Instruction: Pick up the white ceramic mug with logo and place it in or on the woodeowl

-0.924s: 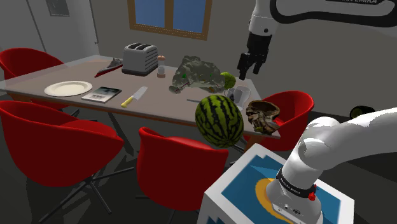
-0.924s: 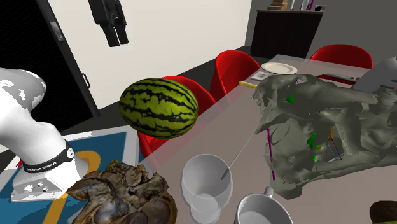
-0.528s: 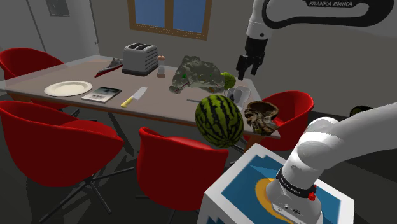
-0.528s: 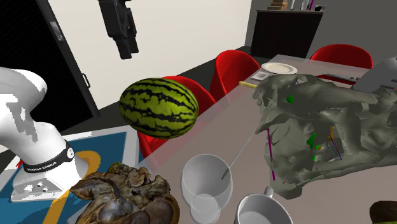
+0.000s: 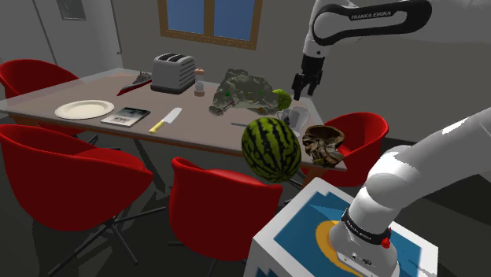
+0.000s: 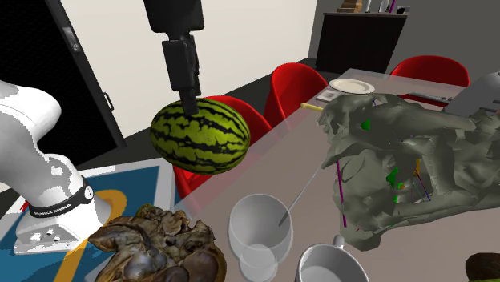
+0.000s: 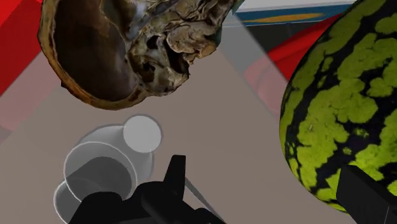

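Gripper (image 5: 300, 94) (image 6: 191, 102) (image 7: 266, 173): fingers stand apart w/ nothing between them, pointing down over the near end of the table (image 5: 204, 118). It hangs in the air, clear of every obj.

White mug (image 6: 332, 264): upright on the table end, at the second ext. view's bottom edge, just beside a clear stemmed glass (image 6: 260, 227) (image 7: 102, 169). Mug's wall is plain as far as it shows (no logo can be made out).

Wooden bowl (image 5: 323, 139) (image 6: 157, 245) (image 7: 114, 54): brown, gnarled, at the table corner nearest the stand (image 5: 315, 230), on the far side of the glass from the mug. Apart from the mug.

Watermelon (image 5: 270, 149) (image 6: 200, 134) (image 7: 337, 114): dark/light green stripes, by the table edge next to a red chair (image 5: 228, 204). In the wrist view it sits beside one finger, not touching.

Grey-green crumpled mass (image 6: 401, 160) lies near the mug, further along the table.
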